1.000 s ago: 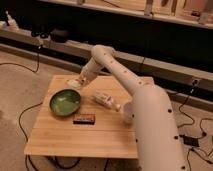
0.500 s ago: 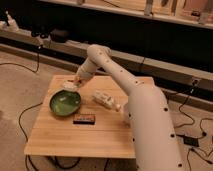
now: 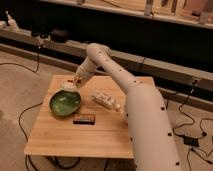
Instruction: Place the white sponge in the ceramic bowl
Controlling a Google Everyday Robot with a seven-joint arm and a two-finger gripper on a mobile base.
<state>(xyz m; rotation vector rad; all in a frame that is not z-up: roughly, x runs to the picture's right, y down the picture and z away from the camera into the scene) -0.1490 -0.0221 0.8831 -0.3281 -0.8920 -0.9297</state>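
The green ceramic bowl [image 3: 65, 103] sits on the left part of the wooden table [image 3: 85, 135]. My gripper [image 3: 75, 81] hangs just above the bowl's far rim, at the end of the white arm [image 3: 115, 75] that reaches in from the right. A small white block, the white sponge [image 3: 68, 88], shows right under the gripper at the bowl's far edge. Whether it is held or rests on the rim I cannot tell.
A longer white packet with markings [image 3: 105, 99] lies right of the bowl. A dark flat bar [image 3: 84, 119] lies in front of the bowl. Cables run on the floor left and right of the table. A dark shelf runs behind.
The arm has moved only a little, and the gripper is now above the bowl's far rim.
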